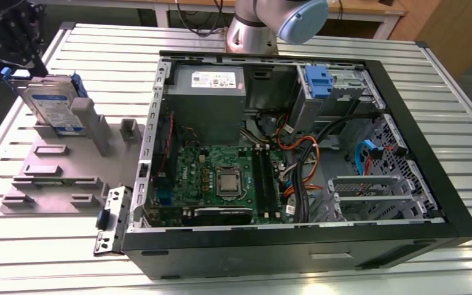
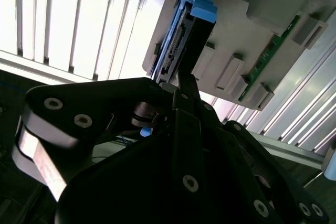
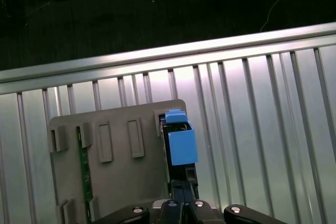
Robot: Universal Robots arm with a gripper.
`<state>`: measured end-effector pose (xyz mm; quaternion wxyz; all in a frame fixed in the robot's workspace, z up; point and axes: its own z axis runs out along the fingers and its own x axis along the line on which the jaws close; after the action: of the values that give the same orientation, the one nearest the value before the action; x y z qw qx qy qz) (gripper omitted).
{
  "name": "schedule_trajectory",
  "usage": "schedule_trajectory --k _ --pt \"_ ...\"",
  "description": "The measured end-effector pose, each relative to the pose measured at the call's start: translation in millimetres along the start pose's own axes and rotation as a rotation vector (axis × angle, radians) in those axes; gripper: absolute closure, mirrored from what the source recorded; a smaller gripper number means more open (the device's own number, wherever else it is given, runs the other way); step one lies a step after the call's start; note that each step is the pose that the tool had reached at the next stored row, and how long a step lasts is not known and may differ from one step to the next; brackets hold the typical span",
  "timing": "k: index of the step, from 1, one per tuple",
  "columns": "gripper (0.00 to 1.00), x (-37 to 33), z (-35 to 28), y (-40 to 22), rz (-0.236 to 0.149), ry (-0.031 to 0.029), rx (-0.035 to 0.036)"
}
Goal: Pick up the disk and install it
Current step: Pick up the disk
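Observation:
The disk (image 1: pixel 51 104), a silver drive with a white-and-blue label and a blue bracket, stands on edge, leaning, in a slot of the grey holder (image 1: pixel 64 178) at the exterior view's left. My gripper (image 1: pixel 16 64) hangs over its upper end and is shut on nothing, just above the disk's top edge. Both wrist views look down the fingers at the disk (image 3: pixel 181 145) edge-on, its blue tab facing the camera. In the second wrist view a finger (image 2: pixel 181 90) lies along the disk (image 2: pixel 176 40) beside its connector end.
The open computer case (image 1: pixel 302 239) lies in the middle of the slatted metal table (image 1: pixel 432 92), with its motherboard, cables and power supply exposed. A grey drive cage with a blue tab (image 1: pixel 318 83) sits at its far right. The arm's base (image 1: pixel 265 27) stands behind the case.

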<state>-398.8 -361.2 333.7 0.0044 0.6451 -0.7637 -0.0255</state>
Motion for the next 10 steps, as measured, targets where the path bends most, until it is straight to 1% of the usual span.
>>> schedule_trajectory --k 10 --pt "0.89 -0.6 0.4 0.1 0.0 0.0 0.0"
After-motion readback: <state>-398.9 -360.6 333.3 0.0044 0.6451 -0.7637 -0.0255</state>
